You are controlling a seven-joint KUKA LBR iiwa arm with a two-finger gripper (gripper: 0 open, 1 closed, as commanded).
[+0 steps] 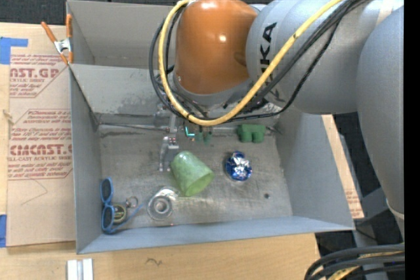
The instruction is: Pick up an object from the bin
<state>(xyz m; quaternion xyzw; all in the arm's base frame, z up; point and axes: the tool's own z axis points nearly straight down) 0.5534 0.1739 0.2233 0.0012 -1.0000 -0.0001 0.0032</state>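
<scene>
- gripper [169, 153]: hangs under the orange wrist cover, low over the bin [85, 116] floor. The cover hides most of it, so I can't tell how far open it is. Nothing is seen in its hold.
- cup [191, 173]: just beside the gripper, a bit right and toward the near wall. Can't tell if they touch. Pale green, smooth, cloudy plastic, tapered, lying on its side with the mouth turned away from the gripper. It is the closest thing, so probably the pick.
- The cup is round and tipped over, so I judge it could roll or slip if nudged.
- ball [238, 167]: right of the gripper, past the cup and apart from it. Glossy blue-and-white, round.
- block [250, 133]: dark green and lumpy, right of the gripper, at the foot of the far wall.
- disc [161, 204]: clear or silvery, round and flat, nearward of the gripper by the near wall.
- blue loop [106, 205]: thin plastic, well left and nearward, at the left wall.
- The bin is scuffed grey metal with sloped walls, so loose things settle on the flat floor.
</scene>
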